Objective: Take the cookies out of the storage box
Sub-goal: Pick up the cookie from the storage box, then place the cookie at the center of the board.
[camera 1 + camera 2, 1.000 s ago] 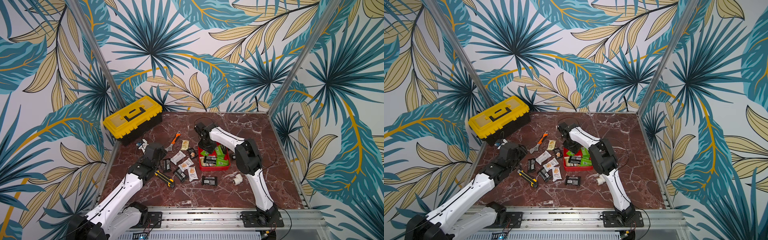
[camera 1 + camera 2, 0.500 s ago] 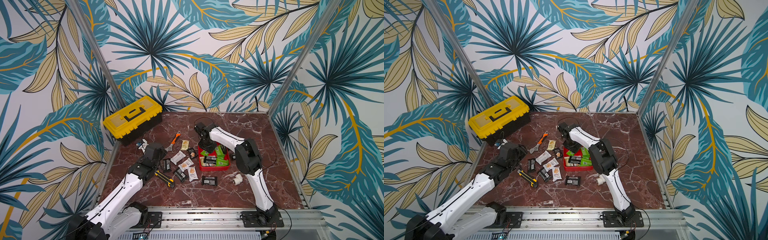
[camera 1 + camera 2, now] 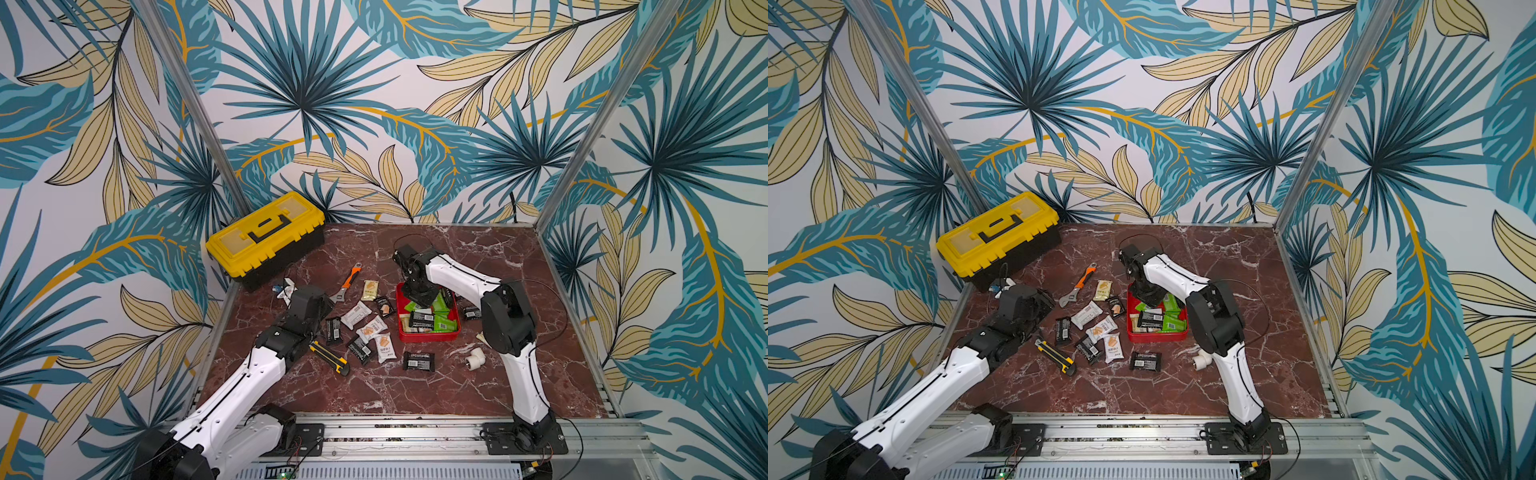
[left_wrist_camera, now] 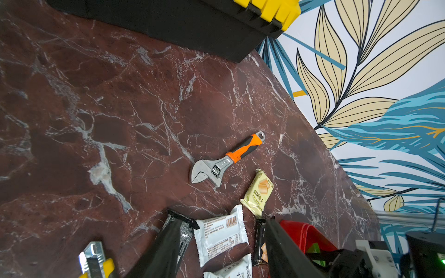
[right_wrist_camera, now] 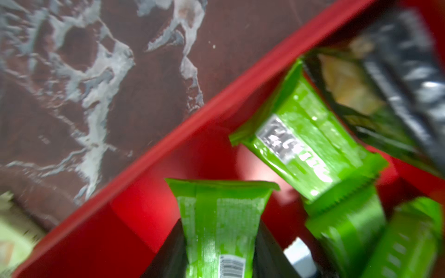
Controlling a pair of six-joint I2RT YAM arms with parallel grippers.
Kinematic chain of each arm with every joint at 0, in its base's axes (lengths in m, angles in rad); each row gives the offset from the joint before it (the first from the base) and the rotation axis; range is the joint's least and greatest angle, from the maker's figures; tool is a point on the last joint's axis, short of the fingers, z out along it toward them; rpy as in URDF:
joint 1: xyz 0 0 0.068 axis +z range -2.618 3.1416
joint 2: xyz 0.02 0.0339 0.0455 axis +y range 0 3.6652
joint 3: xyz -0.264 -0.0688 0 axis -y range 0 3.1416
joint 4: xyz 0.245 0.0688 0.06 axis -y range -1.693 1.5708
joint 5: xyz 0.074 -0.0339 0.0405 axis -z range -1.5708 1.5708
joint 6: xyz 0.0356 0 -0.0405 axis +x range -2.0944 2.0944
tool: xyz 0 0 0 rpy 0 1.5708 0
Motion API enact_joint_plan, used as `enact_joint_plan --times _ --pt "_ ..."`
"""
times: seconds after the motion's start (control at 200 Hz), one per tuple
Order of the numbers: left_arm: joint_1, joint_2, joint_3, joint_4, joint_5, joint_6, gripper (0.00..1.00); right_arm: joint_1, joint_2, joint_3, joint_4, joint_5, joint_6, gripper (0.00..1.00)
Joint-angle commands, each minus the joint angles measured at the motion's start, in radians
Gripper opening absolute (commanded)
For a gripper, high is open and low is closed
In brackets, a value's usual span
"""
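Observation:
The red storage box (image 3: 428,337) (image 3: 1156,336) sits mid-table with green and black cookies (image 3: 434,322) in it. My right gripper (image 3: 422,297) (image 3: 1148,297) reaches down into its far end. In the right wrist view the right gripper (image 5: 220,240) is shut on a green cookie packet (image 5: 219,211), above the box floor (image 5: 149,207). More green packets (image 5: 308,142) and a black one (image 5: 397,72) lie beside it. Several cookies (image 3: 356,313) lie on the table left of the box. My left gripper (image 3: 322,309) (image 4: 224,255) hovers open over them, holding nothing.
A yellow-lidded toolbox (image 3: 266,237) stands at the back left. An orange-handled wrench (image 3: 349,282) lies behind the loose packets, and a yellow-black utility knife (image 3: 330,357) lies near the left arm. A white pipe elbow (image 3: 473,358) rests by the right arm.
The right gripper's jaws have narrowed onto the green packet. The right arm has shifted slightly; the left arm has not visibly shifted place.

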Motion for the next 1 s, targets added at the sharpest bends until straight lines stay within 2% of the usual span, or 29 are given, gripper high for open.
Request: enact_joint_plan --times 0.0,0.366,0.551,0.821,0.997 --pt "0.008 0.005 -0.026 0.023 -0.004 0.013 0.61 0.003 -0.08 -0.046 -0.002 0.0 -0.022 0.36" --pt "0.009 0.076 0.017 0.095 0.058 0.104 0.61 0.0 -0.2 -0.087 -0.001 0.089 -0.15 0.36" --pt "0.01 0.147 0.026 0.215 0.19 0.174 0.61 -0.026 -0.283 -0.146 -0.002 0.092 -0.256 0.36" --pt "0.01 0.264 0.095 0.251 0.386 0.269 0.61 -0.168 -0.429 -0.347 -0.007 0.1 -0.349 0.36" --pt "0.001 0.333 0.16 0.229 0.496 0.372 0.6 -0.283 -0.425 -0.386 -0.001 0.118 -0.418 0.36"
